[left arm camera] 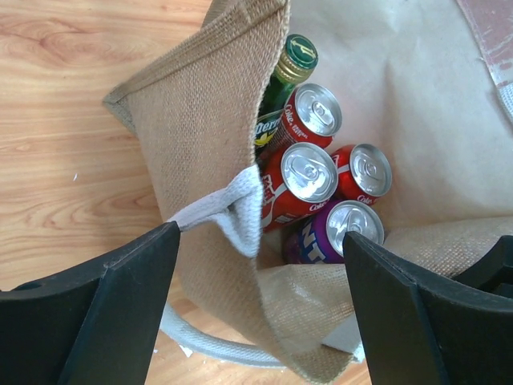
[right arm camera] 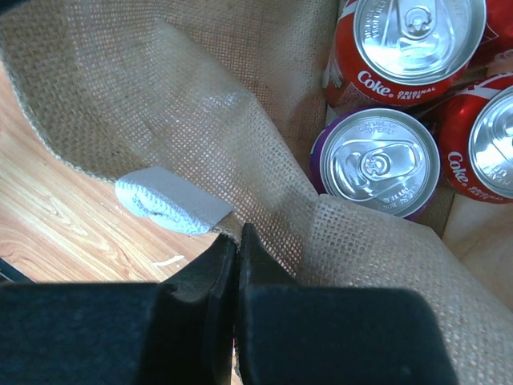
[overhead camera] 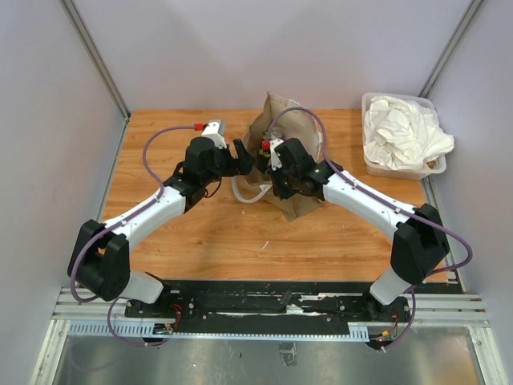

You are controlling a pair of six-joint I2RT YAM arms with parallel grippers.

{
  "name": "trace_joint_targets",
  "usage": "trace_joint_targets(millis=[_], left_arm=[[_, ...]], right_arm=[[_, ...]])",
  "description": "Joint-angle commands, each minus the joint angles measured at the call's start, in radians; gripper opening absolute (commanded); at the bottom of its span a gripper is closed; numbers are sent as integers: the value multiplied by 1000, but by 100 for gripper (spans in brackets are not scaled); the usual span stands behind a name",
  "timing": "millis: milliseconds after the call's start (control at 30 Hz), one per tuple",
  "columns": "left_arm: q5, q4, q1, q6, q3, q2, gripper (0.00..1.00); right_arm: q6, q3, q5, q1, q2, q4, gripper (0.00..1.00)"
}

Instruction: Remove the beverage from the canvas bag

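The tan canvas bag (overhead camera: 298,135) lies mid-table with its mouth open. In the left wrist view the bag (left arm camera: 200,120) holds three red Coke cans (left arm camera: 309,172), a purple can (left arm camera: 346,228) and a green bottle (left arm camera: 292,60). My left gripper (left arm camera: 260,237) is open and empty, its jaws either side of the bag's rim and white handle (left arm camera: 232,212). My right gripper (right arm camera: 238,234) is shut on the bag's near rim (right arm camera: 264,184), beside a white patch (right arm camera: 164,204). The purple can (right arm camera: 375,163) and Coke cans (right arm camera: 409,40) lie just beyond it.
A clear bin of white cloth (overhead camera: 401,132) stands at the back right table edge. Grey walls close in the table on three sides. A white loop handle (overhead camera: 244,195) lies on the wood (overhead camera: 200,233) in front of the bag.
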Motion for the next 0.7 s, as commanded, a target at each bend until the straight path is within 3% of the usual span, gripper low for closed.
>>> trace_joint_targets(millis=[0,100,200,667], left_arm=[[13,36,-3,5,-8,-10,87],[-4,32,-2,18,-4,-37,89],[-20,14,-2,40,6,-65,99],[-28,-28,-2,76,9,-143,100]], right_arm=[[50,-78,41,12,-11,-85,1],[63,-111,41,-2,-18,-81,1],[68,-151,26,-12,-18,-47,1],[120,-270,30,-41,19,57,1]])
